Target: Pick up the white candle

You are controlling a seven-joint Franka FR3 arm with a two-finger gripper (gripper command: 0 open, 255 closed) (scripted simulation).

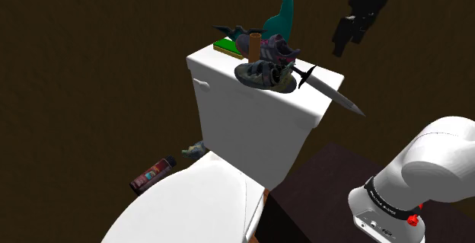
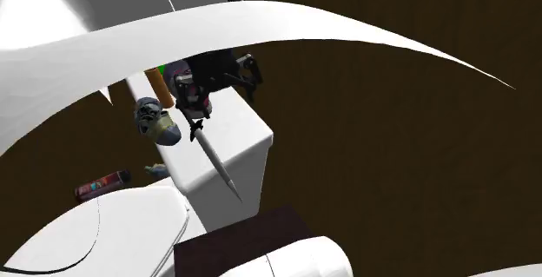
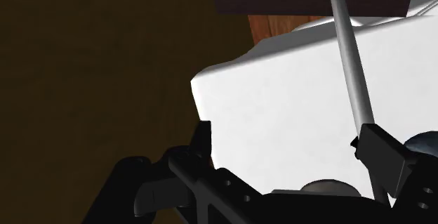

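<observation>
Up on the white toilet tank lid (image 1: 251, 100), upright amid clutter: the candle (image 1: 254, 43), rendered brown rather than white. Just beside it, a dark shoe (image 1: 263, 74), a flat green block (image 1: 227, 47) and a teal spray bottle (image 1: 283, 13) with a white trigger, contents impossible to tell. Across the lid's corner and out past its edge, a black-hilted dagger (image 1: 331, 91). Toward the shoulder view's right, higher than the lid, the black claw (image 1: 340, 45): spread wide, pinching nothing, well apart from the candle. Down on the dark floor (image 1: 76, 89), near the toilet seat (image 1: 190, 203), a red-and-black can (image 1: 152, 174) on its side.
</observation>
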